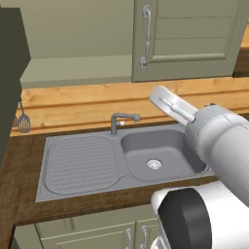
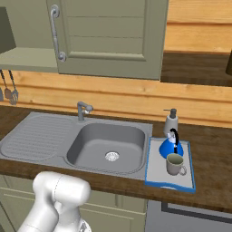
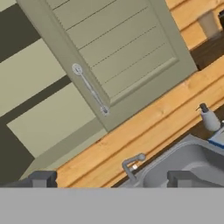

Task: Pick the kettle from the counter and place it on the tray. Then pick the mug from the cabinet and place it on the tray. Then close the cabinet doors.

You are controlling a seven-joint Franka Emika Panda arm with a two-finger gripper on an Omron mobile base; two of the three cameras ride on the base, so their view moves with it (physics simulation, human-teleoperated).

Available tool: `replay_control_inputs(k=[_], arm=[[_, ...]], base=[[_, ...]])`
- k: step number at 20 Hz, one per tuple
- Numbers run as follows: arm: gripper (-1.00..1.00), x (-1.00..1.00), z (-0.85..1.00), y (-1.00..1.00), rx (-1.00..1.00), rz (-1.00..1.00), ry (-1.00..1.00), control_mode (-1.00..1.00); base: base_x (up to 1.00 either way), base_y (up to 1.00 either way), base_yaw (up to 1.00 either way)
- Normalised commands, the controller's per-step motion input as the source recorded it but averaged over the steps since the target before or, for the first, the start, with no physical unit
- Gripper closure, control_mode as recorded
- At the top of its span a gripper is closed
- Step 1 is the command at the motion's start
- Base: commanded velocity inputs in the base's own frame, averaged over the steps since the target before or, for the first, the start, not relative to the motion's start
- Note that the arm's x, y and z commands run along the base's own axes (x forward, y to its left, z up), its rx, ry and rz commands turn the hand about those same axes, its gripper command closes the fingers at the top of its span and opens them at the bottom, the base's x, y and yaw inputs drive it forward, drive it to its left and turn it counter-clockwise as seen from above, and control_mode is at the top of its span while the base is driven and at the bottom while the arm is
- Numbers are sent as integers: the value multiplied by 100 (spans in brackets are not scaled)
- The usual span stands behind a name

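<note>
Claw [image 3: 111, 178] spread wide, holding nothing, fingertips [image 3: 43, 178] far apart at 6 o'clock of the hand view. Aimed up at the closed right cabinet door [image 3: 118, 57], silver bar handle [image 3: 90, 89] at 12 o'clock from the claw, well apart. Arm [image 1: 214, 141] raised from the base, wrist angled toward 11 o'clock over the sink [image 1: 160, 155]. Left door [image 1: 9, 78] swung open at 9 o'clock, pale inner shelf [image 1: 73, 70] bare. On the worktop [image 2: 213, 154] at 3 o'clock of the sink, blue-rimmed tray [image 2: 156, 170] carrying the blue kettle [image 2: 171, 146] and, just in front, the grey mug [image 2: 175, 164]. Soap pump bottle [image 2: 171, 121] behind the kettle.
</note>
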Motion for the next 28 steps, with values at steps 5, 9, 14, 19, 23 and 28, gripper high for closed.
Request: replay_control_inputs(k=[5,9,14,19,23,28], arm=[[-100,-19,0,53,15,0,0,-100],[-100,-11,0,51,14,6,0,-100],[-100,-17,0,46,13,13,0,-100],[-100,-16,3,42,17,22,2,-100],[-100,-2,3,49,16,19,11,-100],[-100,-10,0,43,15,13,14,-100]], base=[[0,0,0],[0,0,0],[0,0,0],[0,0,0],[0,0,0],[0,0,0]])
